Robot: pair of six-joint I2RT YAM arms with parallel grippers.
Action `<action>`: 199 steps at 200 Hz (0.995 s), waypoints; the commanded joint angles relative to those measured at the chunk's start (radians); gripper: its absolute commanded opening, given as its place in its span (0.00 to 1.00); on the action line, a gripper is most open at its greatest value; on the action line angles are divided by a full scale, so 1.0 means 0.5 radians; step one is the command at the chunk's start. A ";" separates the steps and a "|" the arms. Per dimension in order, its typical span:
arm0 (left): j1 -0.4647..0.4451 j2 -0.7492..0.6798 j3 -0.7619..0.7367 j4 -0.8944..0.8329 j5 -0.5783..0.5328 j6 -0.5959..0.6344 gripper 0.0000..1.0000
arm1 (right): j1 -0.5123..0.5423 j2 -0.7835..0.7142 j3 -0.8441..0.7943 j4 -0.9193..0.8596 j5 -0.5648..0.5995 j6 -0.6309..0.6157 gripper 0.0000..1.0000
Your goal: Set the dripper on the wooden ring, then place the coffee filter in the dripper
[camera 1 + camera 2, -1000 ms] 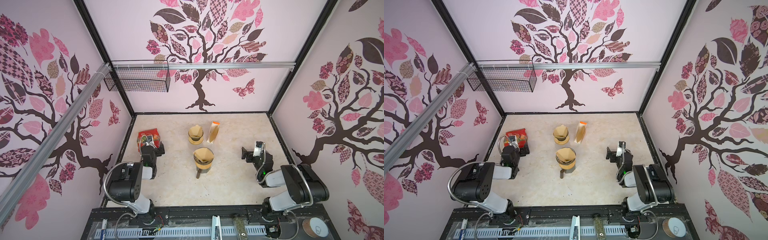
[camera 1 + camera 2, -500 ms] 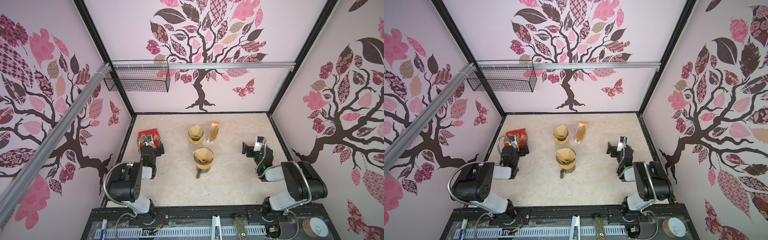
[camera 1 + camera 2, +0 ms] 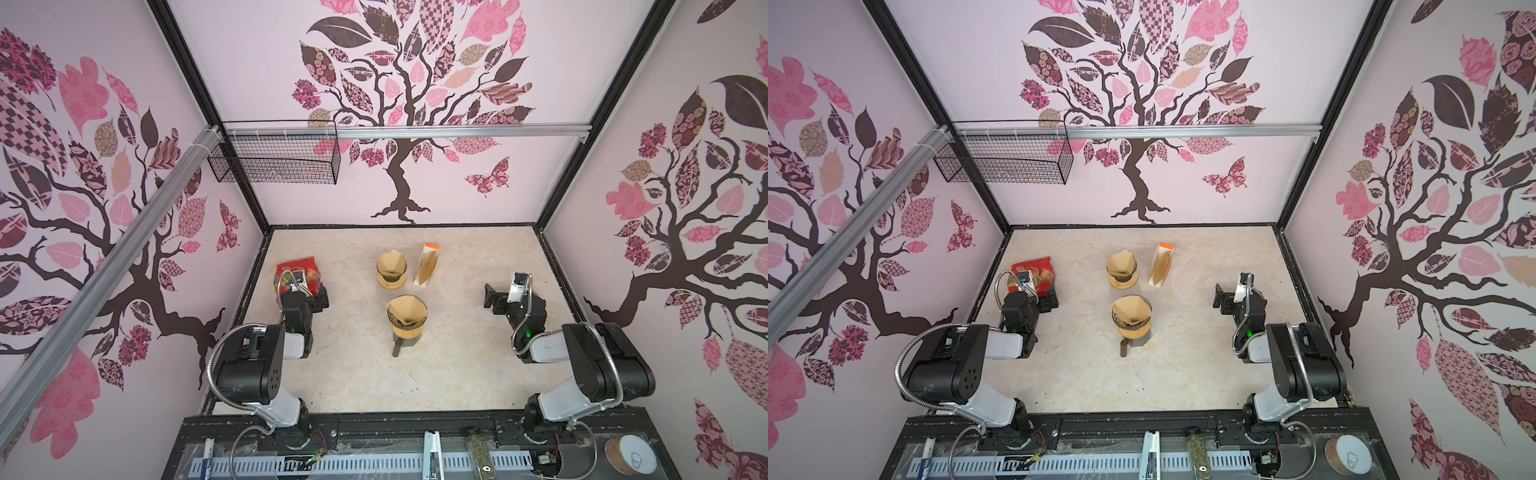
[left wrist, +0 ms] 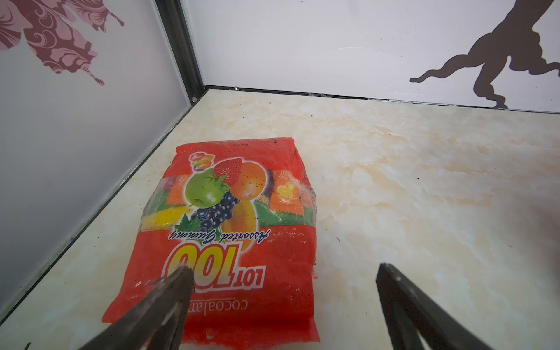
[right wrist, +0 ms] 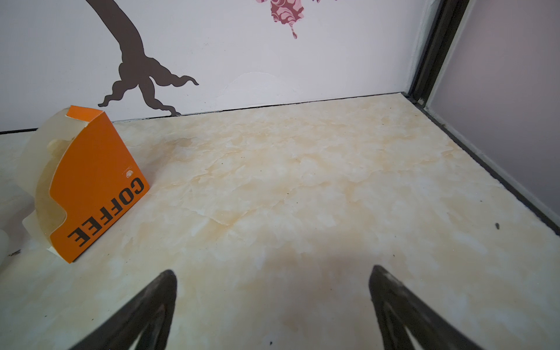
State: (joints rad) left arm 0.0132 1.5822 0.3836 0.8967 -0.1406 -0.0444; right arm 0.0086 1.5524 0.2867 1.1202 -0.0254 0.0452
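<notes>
Marbled bench (image 3: 457,374), walled on three sides, black frame edging; near half bare. Wide-spread, empty: left fingers (image 4: 169,291) at gummy bag (image 4: 236,242), right fingers (image 5: 157,297) over bare surface.

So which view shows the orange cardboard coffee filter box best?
The right wrist view: the orange cardboard coffee filter box is large, lettering readable. Both top views show the box small, standing. The left wrist view misses it.

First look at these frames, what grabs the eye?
Two drippers mid-table, the near dripper and the far dripper, each already hold a brown paper filter, with an orange filter box standing right of the far one. A red candy bag lies by the left wall. The left pincer and right pincer are open and empty.
</notes>
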 commanded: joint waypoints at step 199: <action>0.006 -0.001 -0.003 0.032 0.014 0.008 0.97 | -0.009 -0.005 0.014 0.001 0.016 -0.004 1.00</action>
State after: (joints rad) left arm 0.0135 1.5822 0.3836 0.8963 -0.1329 -0.0444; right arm 0.0086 1.5524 0.2867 1.1191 -0.0227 0.0452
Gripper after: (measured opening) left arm 0.972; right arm 0.998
